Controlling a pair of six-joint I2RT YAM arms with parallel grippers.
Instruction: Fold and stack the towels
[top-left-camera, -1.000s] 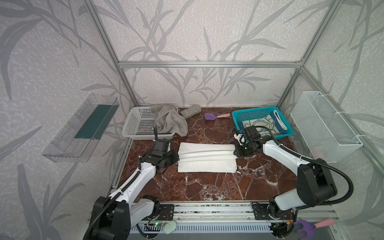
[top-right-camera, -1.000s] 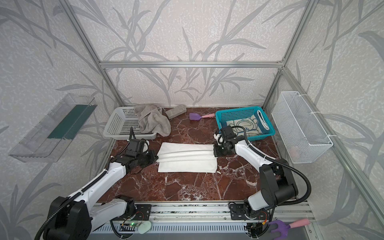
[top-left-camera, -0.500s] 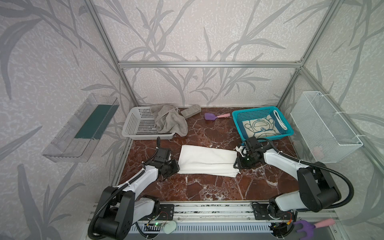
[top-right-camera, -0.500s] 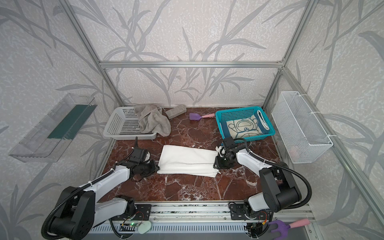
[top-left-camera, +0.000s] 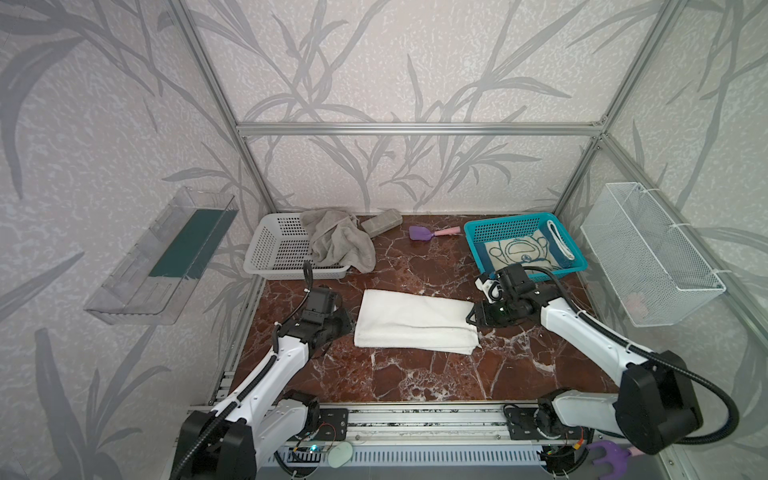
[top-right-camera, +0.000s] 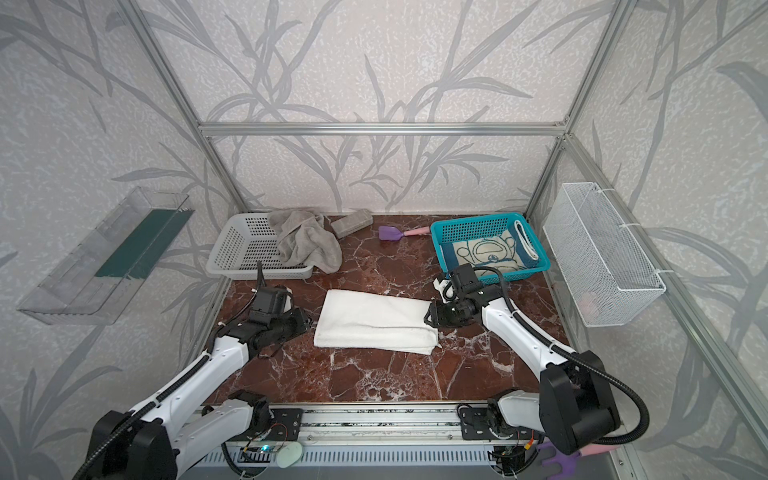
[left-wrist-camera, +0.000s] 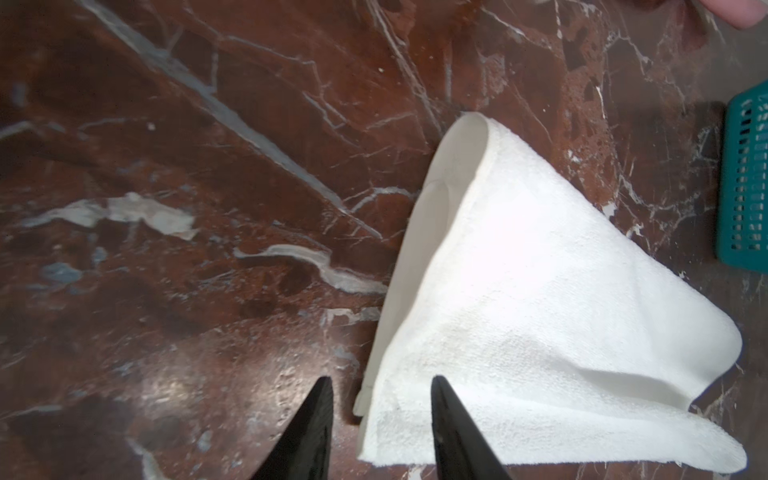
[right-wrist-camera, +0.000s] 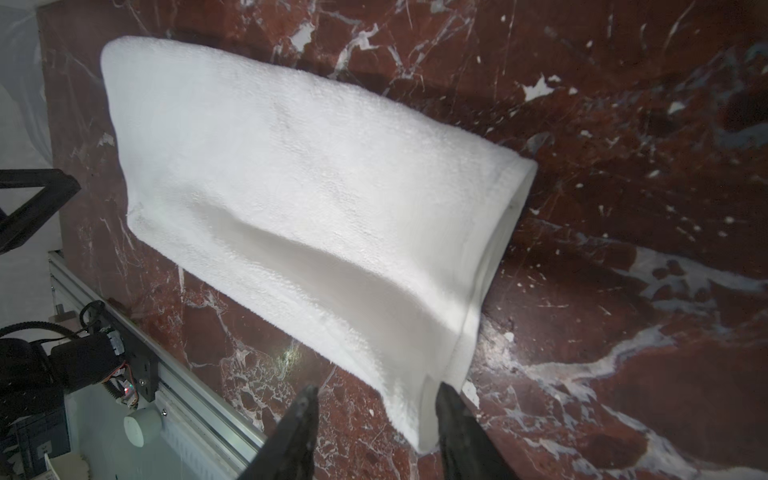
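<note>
A white towel (top-left-camera: 415, 320) (top-right-camera: 374, 322) lies folded in a long band mid-table. My left gripper (top-left-camera: 347, 326) (left-wrist-camera: 381, 380) is open at its left end, with the near corner of the cloth (left-wrist-camera: 540, 291) lying loose below the fingers. My right gripper (top-left-camera: 471, 318) (right-wrist-camera: 377, 386) is open at the right end, and the towel's corner (right-wrist-camera: 311, 187) sits loose below its fingers too. A grey towel (top-left-camera: 338, 241) (top-right-camera: 305, 239) hangs crumpled over a white basket. The blue-bordered beige towel (top-left-camera: 521, 253) (top-right-camera: 486, 251) lies in a teal basket.
The white basket (top-left-camera: 282, 253) stands at the back left and the teal basket (top-left-camera: 577, 262) at the back right. A grey block (top-left-camera: 381, 219) and a purple-pink spatula (top-left-camera: 419, 232) lie between them. A wire basket (top-left-camera: 648, 253) hangs on the right wall.
Both grippers carried the white towel's far edge toward the front, folding it over, then went from shut to open and let go. The towel now lies as a folded band.
</note>
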